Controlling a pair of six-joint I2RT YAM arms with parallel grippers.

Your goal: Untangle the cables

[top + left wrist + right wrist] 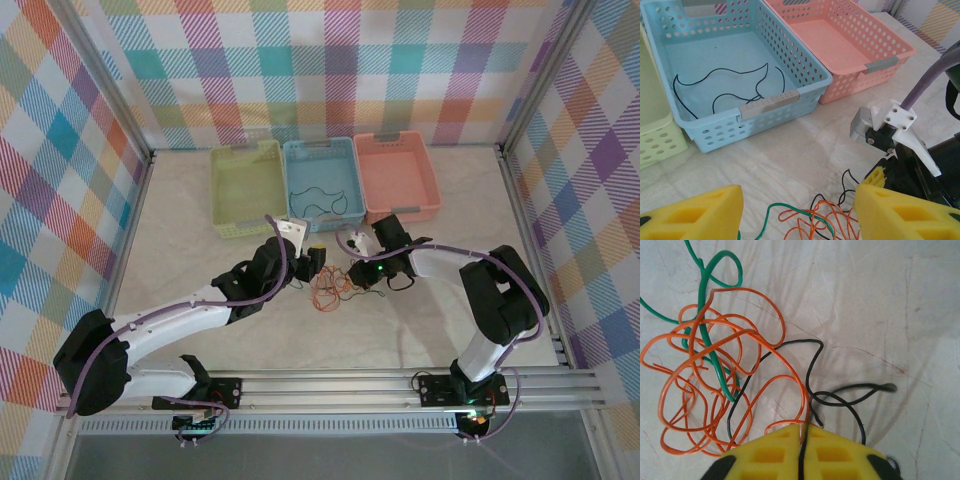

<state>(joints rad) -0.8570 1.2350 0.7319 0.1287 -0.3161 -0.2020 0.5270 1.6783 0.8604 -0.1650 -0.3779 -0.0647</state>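
Cables (326, 290) lie knotted on the surface, just near of the blue basket (769, 101). Right gripper (802, 440) is clenched on a black strand (812, 355), probably to draw it free. The left gripper (799, 200) hangs released over them, placed to pin the rest.

Black cable (812, 365) dives into the seam between the right fingers (772, 452), its end hidden there. Green cable (715, 360) runs off the top and left edges. On the left wrist view the tangle (815, 220) is chopped by the bottom edge. From above, its strands are too small to separate.
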